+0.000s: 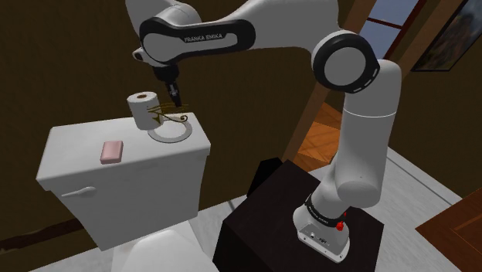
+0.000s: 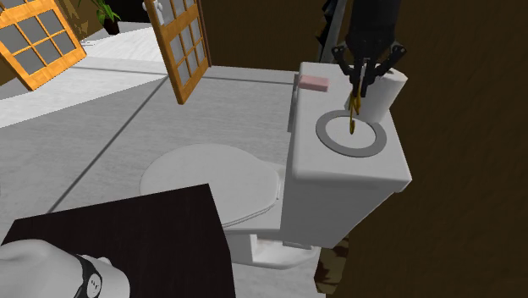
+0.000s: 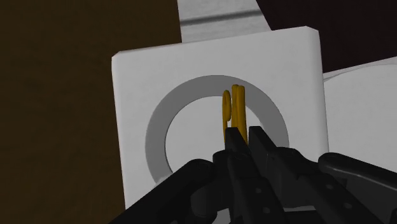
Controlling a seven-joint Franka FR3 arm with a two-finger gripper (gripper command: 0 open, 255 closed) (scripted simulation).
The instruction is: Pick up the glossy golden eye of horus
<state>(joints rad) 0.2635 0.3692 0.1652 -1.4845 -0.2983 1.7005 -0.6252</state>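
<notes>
The golden eye of Horus (image 1: 171, 117) is a thin glossy gold piece, standing on edge between my black fingers. My gripper (image 1: 176, 99) is shut on its upper part. It hangs over the middle of a flat grey ring (image 1: 157, 137) on the white toilet tank lid (image 1: 77, 147), seemingly a little above it. From the second exterior view the gripper (image 2: 365, 78) points straight down with the gold piece (image 2: 354, 110) below it, over the ring (image 2: 326, 134). In the wrist view the fingertips (image 3: 236, 139) clasp the gold piece (image 3: 234, 108) inside the ring (image 3: 159, 133).
A white toilet paper roll (image 1: 142, 108) stands close beside the gripper at the back of the lid. A pink soap bar (image 1: 113, 151) lies further along the lid. The shut toilet seat (image 2: 211, 182) and my black stand (image 1: 270, 209) are below. A dark brown wall is behind.
</notes>
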